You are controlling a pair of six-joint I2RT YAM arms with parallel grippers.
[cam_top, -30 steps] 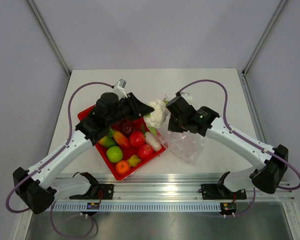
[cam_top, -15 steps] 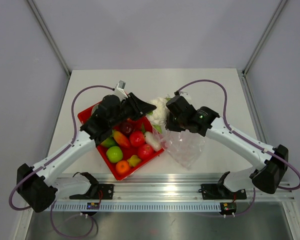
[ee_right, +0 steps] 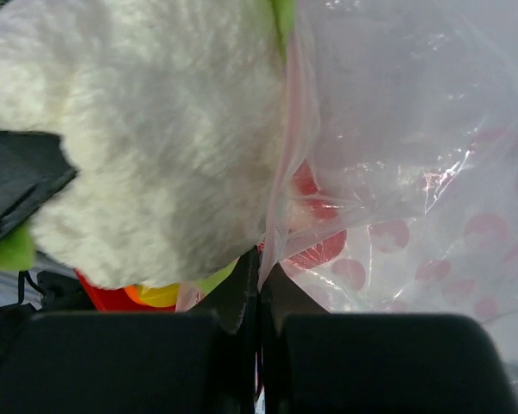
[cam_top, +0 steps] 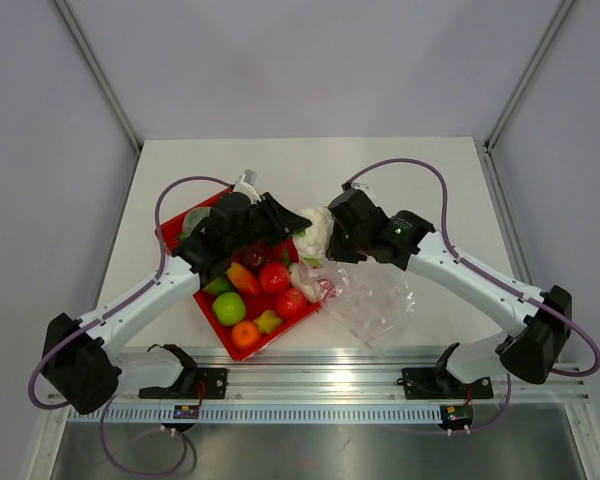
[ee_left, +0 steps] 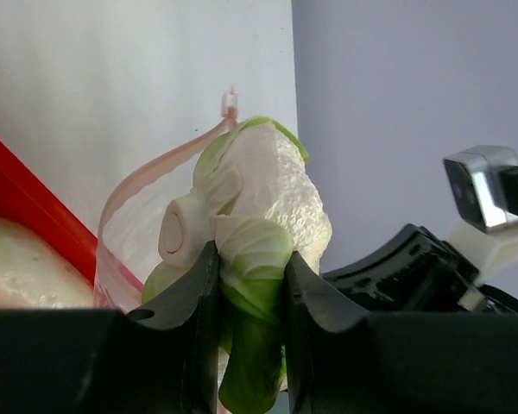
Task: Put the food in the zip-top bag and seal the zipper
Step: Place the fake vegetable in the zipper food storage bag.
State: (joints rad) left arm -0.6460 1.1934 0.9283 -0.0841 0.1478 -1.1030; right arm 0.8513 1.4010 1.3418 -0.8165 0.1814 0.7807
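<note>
Left gripper (ee_left: 248, 259): the two fingers are closed tightly on the green leaf part of the cauliflower (ee_left: 272, 194); only a narrow gap is between them, and the leaf fills it.
Cauliflower: it is lifted, with the white head pointing away from the fingers, over the corner of the red tray (cam_top: 194, 218) that is nearest to the bag.
Right gripper (ee_right: 259, 272): the fingers are pressed together, and the thin edge of the zip-top bag (ee_right: 406, 164) is pinched between them.
Zipper (ee_right: 287, 142): the pink strip goes up from the right fingers, just beside the white head; whether they touch cannot be told. In the left wrist view it makes an open loop behind the cauliflower.
Zip-top bag: it hangs crinkled from the right gripper, to the right of the tray.
Other food: a green apple (cam_top: 229, 308), an orange (cam_top: 245, 334) and a red tomato (cam_top: 273, 277) lie in the tray.
</note>
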